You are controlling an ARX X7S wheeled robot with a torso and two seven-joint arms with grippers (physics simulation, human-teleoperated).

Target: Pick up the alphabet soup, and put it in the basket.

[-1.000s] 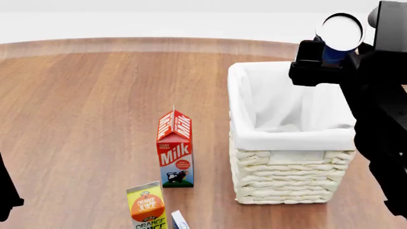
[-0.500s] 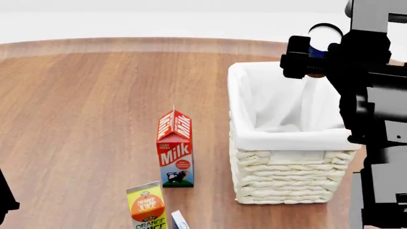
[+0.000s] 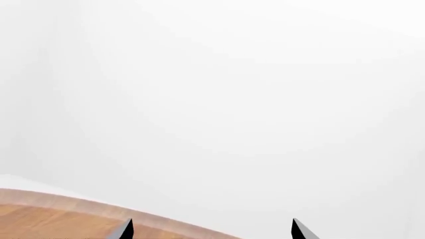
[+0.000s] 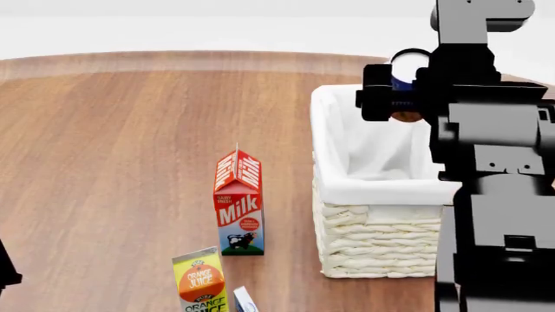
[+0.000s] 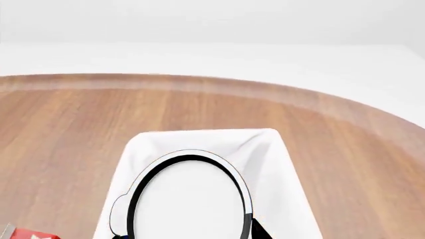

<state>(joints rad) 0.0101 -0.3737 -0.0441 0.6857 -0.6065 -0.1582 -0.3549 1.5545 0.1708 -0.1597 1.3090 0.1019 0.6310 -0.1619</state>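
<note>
My right gripper [image 4: 404,96] is shut on the alphabet soup [image 4: 407,70], a small can with a blue label and a pale lid, and holds it above the far part of the basket's opening. The basket [image 4: 381,231] is cream-white wicker with a white cloth liner and stands at the right of the wooden table. In the right wrist view the can's pale lid [image 5: 189,201] fills the lower middle, with the basket's liner [image 5: 279,169] behind it. My left gripper [image 3: 211,230] shows only two dark fingertips, set apart, with nothing between them.
A red milk carton [image 4: 238,205] stands left of the basket. An orange juice carton [image 4: 200,281] and the corner of another carton [image 4: 244,300] stand at the front. The round table's far edge [image 4: 191,57] curves behind. My right arm [image 4: 498,195] covers the basket's right side.
My right gripper has moved left and down with the can, from beyond the basket's far right corner to above its opening. The arm now covers more of the basket's right side.
</note>
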